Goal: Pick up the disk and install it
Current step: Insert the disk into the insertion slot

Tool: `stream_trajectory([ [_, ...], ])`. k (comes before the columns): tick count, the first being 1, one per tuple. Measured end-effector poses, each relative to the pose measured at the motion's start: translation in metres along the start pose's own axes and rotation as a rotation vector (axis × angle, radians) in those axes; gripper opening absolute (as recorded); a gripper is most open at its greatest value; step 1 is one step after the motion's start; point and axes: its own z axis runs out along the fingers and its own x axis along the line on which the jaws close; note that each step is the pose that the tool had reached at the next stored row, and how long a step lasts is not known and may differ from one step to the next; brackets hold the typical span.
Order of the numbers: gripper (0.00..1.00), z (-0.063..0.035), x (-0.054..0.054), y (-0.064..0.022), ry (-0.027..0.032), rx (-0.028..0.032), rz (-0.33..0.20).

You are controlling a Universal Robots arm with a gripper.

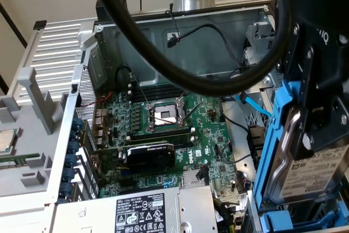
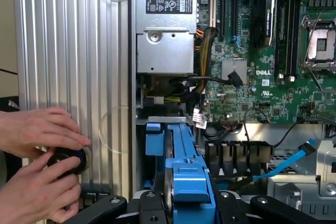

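The disk (image 1: 322, 174) is a silver-grey drive with a white label, framed by a blue plastic carrier. It stands on edge at the exterior view's right, above the blue drive bay at the case's corner. My black gripper (image 1: 315, 135) comes down from above and is shut on the disk. In the wrist view, the disk's blue carrier edge (image 2: 185, 156) runs out from between my fingers (image 2: 110, 206), pointing toward the bay opening beside the power supply. The lower part of the disk is hidden by the bay's blue rails.
The open case holds a green motherboard (image 1: 163, 135), a CPU socket (image 1: 163, 115), a black card (image 1: 150, 155) and a grey power-supply box (image 1: 136, 211). A blue cable (image 2: 289, 163) and a thick black cable (image 1: 191, 77) hang nearby. A person's hands (image 2: 37, 150) grip a black knob (image 2: 67, 162).
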Motion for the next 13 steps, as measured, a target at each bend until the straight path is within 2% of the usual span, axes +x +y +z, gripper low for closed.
stream_trajectory([
  [13, 0.37, 0.0053, -0.0017, 0.0003, 0.0000, 0.0000, 0.000],
])
